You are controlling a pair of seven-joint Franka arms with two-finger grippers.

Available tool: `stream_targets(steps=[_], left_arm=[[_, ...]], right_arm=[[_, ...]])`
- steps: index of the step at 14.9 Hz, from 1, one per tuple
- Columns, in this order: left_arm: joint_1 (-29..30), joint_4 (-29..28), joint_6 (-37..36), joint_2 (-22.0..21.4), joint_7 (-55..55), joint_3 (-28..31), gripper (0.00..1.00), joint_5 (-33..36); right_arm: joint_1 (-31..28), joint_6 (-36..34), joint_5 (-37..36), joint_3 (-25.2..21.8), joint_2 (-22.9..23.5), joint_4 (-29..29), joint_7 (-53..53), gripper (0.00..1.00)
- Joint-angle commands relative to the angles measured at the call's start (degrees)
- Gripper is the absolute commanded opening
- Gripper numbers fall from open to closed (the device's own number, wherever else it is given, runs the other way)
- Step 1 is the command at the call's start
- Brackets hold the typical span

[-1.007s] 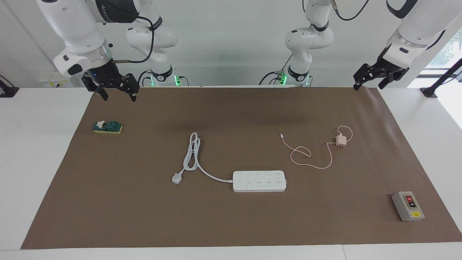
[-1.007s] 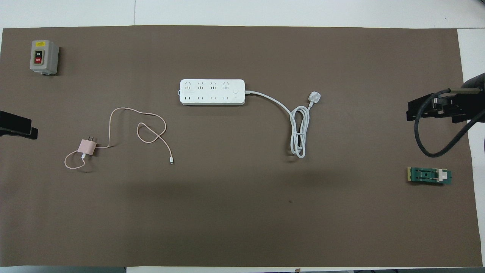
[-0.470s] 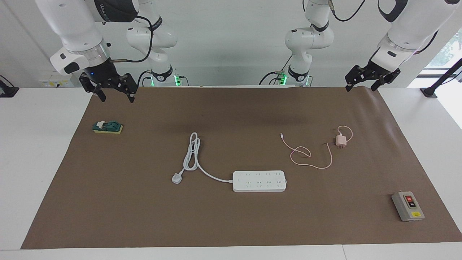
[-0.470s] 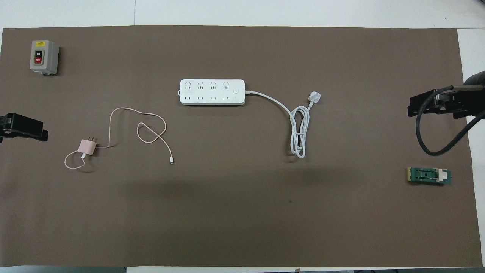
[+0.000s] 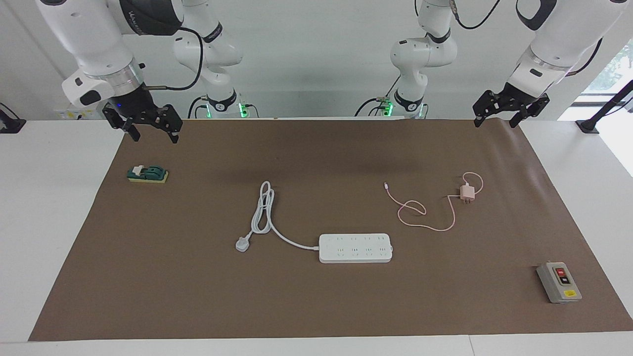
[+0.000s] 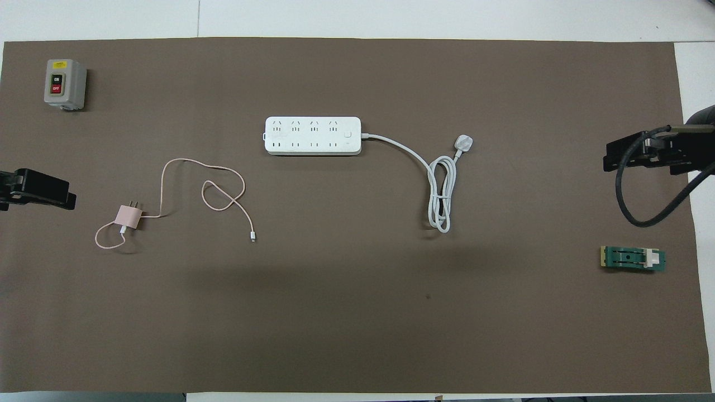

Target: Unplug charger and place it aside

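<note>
The charger (image 5: 467,192) (image 6: 128,216), a small pale pink cube, lies on the brown mat toward the left arm's end, prongs free of any socket. Its thin pink cable (image 5: 429,227) (image 6: 184,161) loops across the mat beside it. The white power strip (image 5: 355,248) (image 6: 313,135) lies farther from the robots, near the table's middle, with nothing plugged into it. My left gripper (image 5: 496,122) hangs open in the air over the mat's left end, well clear of the charger. My right gripper (image 5: 154,137) hangs open over the mat's right end, holding nothing.
The strip's thick white cord ends in a white plug (image 5: 242,244) (image 6: 465,142). A grey on/off switch box (image 5: 559,282) (image 6: 64,84) stands at the mat's corner farthest from the robots, at the left arm's end. A green knife switch (image 5: 147,174) (image 6: 633,259) lies under the right gripper.
Both grippers have shifted slightly in the air, the left one toward the table's middle, the right one toward its own end. Nothing on the mat has moved.
</note>
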Motion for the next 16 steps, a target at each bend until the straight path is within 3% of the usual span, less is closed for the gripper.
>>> stream_targets(steps=[1, 16], left_arm=[[-0.6, -2.2, 1.9, -1.7, 1.0, 0.4, 1.00, 0.5], [-0.7, -2.1, 1.5, -1.7, 4.3, 0.5, 1.00, -0.1]], right_arm=[[-1.2, -0.4, -0.2, 0.8, 0.1, 0.3, -1.1, 1.00], [-1.0, 0.0, -0.5, 0.9, 0.0, 0.3, -1.1, 1.00]])
